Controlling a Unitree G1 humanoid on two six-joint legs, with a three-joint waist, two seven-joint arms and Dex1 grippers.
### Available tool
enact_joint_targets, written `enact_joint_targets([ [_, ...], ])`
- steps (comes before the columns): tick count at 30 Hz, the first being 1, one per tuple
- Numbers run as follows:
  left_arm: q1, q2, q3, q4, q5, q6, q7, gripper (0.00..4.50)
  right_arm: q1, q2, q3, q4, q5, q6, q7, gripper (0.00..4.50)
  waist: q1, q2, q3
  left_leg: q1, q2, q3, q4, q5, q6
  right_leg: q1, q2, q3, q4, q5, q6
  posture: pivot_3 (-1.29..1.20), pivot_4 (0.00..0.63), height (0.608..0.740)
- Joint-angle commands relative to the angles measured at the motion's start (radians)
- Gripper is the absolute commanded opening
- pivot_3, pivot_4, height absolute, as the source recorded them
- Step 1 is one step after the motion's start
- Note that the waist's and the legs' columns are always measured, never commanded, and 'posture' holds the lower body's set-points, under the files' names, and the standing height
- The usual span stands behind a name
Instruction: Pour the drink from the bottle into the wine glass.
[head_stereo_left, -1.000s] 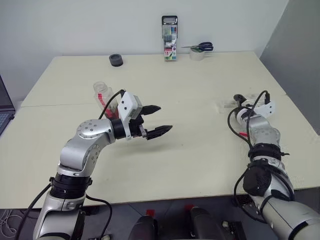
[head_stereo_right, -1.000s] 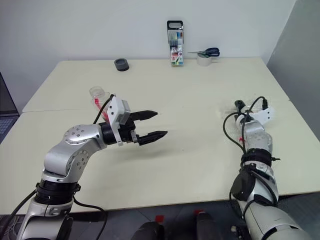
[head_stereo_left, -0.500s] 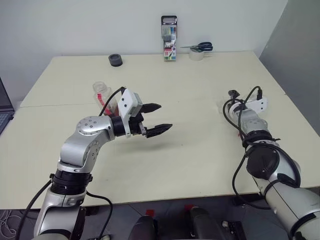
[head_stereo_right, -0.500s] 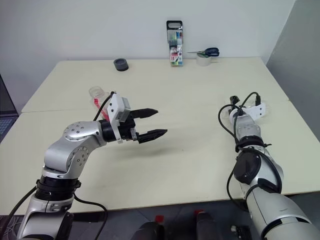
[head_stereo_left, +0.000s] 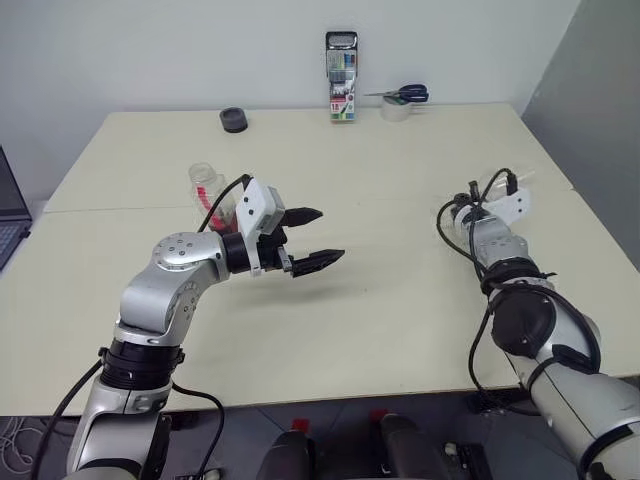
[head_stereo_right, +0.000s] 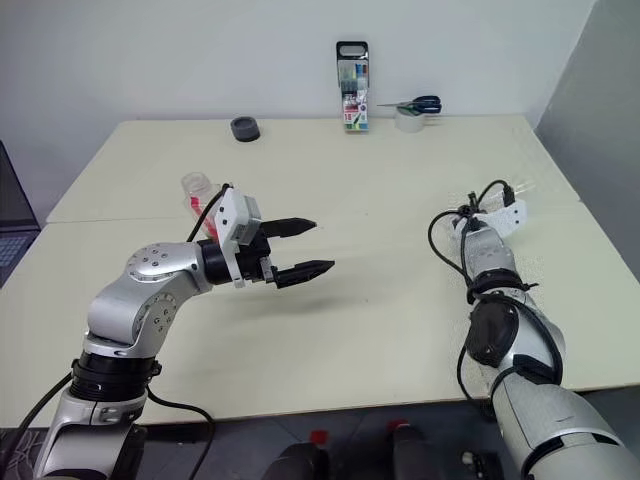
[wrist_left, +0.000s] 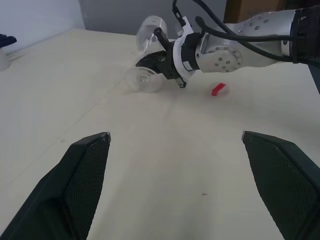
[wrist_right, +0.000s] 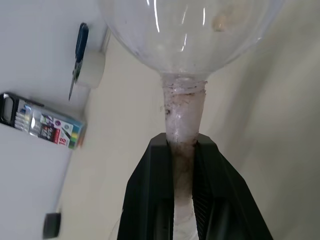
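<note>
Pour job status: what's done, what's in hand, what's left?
Done: little. A red-and-white cap lies loose on the table, possibly the bottle's.
In hand: the right gripper is shut on the stem of the wine glass; the glass is tipped over and its bowl is empty.
Left: stand the glass up, take the bottle with the open left gripper, pour.

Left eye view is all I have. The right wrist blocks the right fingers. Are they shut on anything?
Observer: Yes. The right wrist view shows the right fingers shut on the stem of the wine glass.
Operator: Glass upright?
Observer: No. In the left wrist view it is tilted far over, with its foot low by the table.
Operator: Bottle cap?
Observer: A red-and-white cap lies on the table beside the right arm.
</note>
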Motion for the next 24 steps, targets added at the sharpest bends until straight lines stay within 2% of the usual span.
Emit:
enact_joint_targets([
  [1, 0.002, 0.012, 0.009, -0.044, -0.005, -0.004, 0.005, 4.5, -0.012, -0.002, 0.118, -0.056, -0.134, -0.071, 0.048, 0.19, 0.0, 0.0, 0.0, 0.0, 0.0, 0.0, 0.0, 0.0, 0.0, 0.0, 0.0, 0.0, 0.0, 0.0, 0.0, 0.0, 0.15, 0.74],
  [7, 0.007, 0.008, 0.01, -0.053, -0.007, -0.001, 0.015, 4.5, 0.018, 0.006, 0.4, -0.102, -0.444, -0.285, 0.077, 0.19, -0.006, 0.001, 0.0, -0.001, 0.0, 0.0, -0.001, 0.002, -0.004, -0.003, 0.0, 0.002, 0.001, 0.0, 0.0, 0.0, 0.15, 0.74],
  [12, 0.026, 0.009, 0.014, -0.082, -0.019, 0.016, 0.03, 4.5, 0.145, 0.038, 0.548, -0.12, -0.615, -0.405, 0.035, 0.19, -0.007, 0.0, 0.0, 0.0, 0.001, -0.001, -0.001, 0.002, -0.004, -0.003, -0.001, 0.002, 0.001, 0.0, 0.0, 0.0, 0.15, 0.74],
  [17, 0.04, 0.009, 0.023, -0.107, -0.028, 0.037, 0.049, 4.5, 0.286, 0.075, 0.559, -0.192, -0.629, -0.407, 0.017, 0.19, -0.005, 0.0, 0.0, 0.0, 0.001, -0.001, 0.0, 0.002, -0.004, -0.003, -0.001, 0.002, 0.001, 0.0, 0.0, 0.0, 0.15, 0.74],
  [24, 0.061, 0.011, 0.03, -0.132, -0.044, 0.055, 0.069, 4.5, 0.437, 0.096, 0.538, -0.42, -0.582, -0.252, 0.044, 0.19, -0.003, 0.0, -0.001, 0.001, 0.001, -0.003, 0.0, 0.002, -0.004, -0.002, -0.001, 0.001, 0.001, 0.0, 0.0, 0.0, 0.15, 0.74],
])
